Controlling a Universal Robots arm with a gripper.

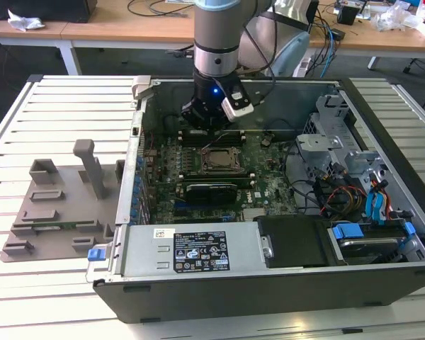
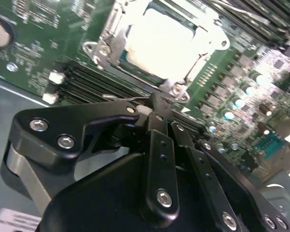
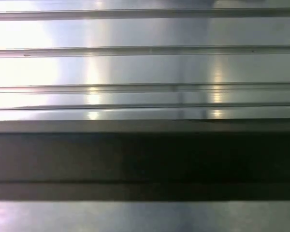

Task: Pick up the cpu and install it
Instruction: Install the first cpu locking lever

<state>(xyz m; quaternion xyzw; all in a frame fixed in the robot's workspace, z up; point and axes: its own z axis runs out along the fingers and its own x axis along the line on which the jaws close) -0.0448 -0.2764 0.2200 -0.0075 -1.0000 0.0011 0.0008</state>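
Note:
The cpu (image 1: 217, 161) lies flat in the black-framed motherboard socket (image 1: 200, 168) inside the open computer case. In the second wrist view the cpu (image 2: 159, 41) is a bright silvery-white square, ringed by the socket's metal frame (image 2: 102, 48). My gripper (image 1: 207, 127) hangs just behind the socket, over the memory slots and a little above the board. Its black fingers (image 2: 159, 140) are pressed together at the tips, so the gripper (image 2: 157, 104) is shut with nothing visibly held. It is clear of the cpu.
The grey plastic tray (image 1: 57, 205) with upright posts sits on the slatted metal table (image 3: 135, 67) to the case's left in the exterior view. Inside the case (image 1: 382, 127) are a drive cage, coloured cables and a power supply (image 1: 191, 248) at the front. A dark expansion card (image 1: 211, 190) lies beside the socket.

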